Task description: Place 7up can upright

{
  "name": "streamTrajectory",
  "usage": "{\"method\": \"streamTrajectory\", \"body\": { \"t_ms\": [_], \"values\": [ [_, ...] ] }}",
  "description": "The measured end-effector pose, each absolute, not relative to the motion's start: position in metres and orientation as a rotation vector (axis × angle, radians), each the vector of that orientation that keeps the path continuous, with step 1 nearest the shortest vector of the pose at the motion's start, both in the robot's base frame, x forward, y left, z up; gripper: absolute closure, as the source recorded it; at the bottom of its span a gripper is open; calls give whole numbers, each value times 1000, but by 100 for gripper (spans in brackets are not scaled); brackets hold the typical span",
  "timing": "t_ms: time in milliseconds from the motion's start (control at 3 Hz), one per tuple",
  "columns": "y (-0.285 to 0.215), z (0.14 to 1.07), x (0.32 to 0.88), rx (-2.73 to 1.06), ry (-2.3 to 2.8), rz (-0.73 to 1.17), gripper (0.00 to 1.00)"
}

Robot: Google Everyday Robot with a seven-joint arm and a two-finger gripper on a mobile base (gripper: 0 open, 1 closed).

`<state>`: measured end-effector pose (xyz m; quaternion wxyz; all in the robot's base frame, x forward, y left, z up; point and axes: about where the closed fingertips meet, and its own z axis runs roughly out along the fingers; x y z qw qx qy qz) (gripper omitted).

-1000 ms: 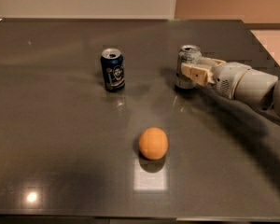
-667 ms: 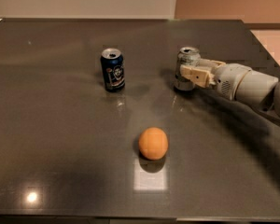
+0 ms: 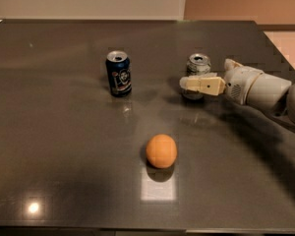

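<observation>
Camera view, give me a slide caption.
Robot pincer at the upright silver-white aluminium 7up can, right side of dark table.

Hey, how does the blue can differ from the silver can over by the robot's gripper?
The blue can is dark blue; the 7up can is silvery. The blue can stands free with nothing near it, while the gripper reaches across the 7up can, partly hiding it. Both are upright and similar in size.
</observation>
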<state>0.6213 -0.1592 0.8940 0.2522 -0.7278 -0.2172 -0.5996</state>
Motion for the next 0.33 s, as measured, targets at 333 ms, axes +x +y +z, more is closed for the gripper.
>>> {"method": "streamTrajectory", "body": {
  "t_ms": [333],
  "values": [
    [-159, 894, 621, -1979, -591, -1630, 0]
  ]
}}
